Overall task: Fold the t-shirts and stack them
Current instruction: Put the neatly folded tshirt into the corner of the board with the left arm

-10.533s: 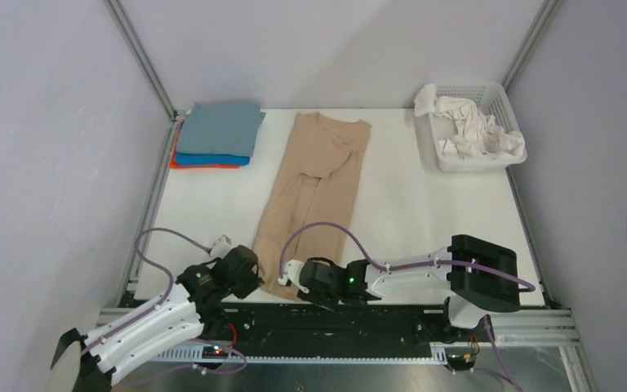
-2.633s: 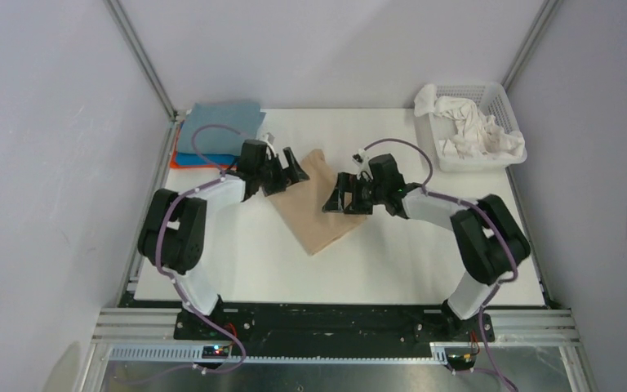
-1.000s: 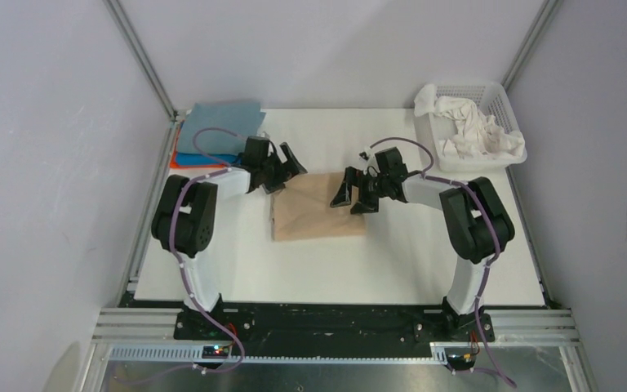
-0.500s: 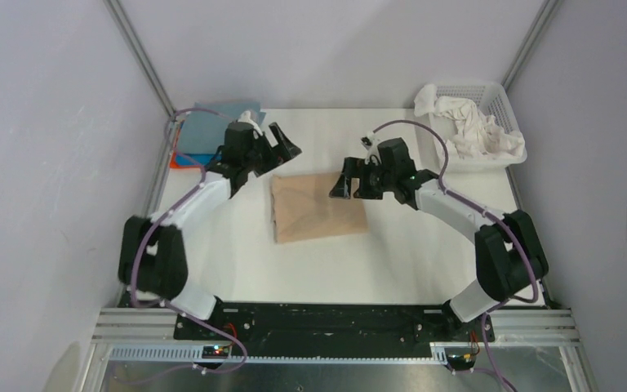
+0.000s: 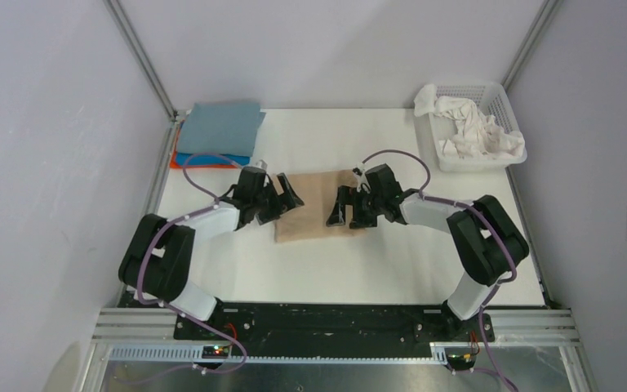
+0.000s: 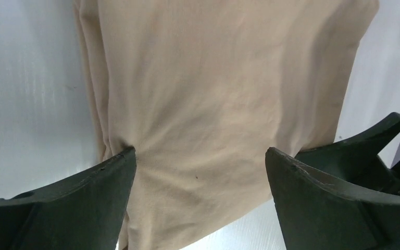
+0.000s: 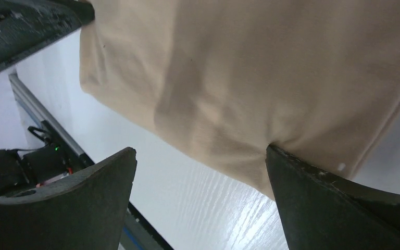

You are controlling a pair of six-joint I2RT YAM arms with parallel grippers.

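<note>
Grey walls close in a white tabletop [image 5: 335, 269]. The tan cloth t-shirt [image 5: 314, 214], folded into a small rectangle, lies flat near the tabletop's middle. Half a second ago both arms hung higher, by its far edge. Now the left claw [image 5: 287, 196] and right claw [image 5: 341, 211] have dropped to its left and right ends, each spread wide and holding nothing, fingers straddling the cloth. The folding looks finished; carrying it to the pile of folded grey-blue, blue and orange t-shirts [image 5: 220, 129] at the far left corner likely comes next.
</note>
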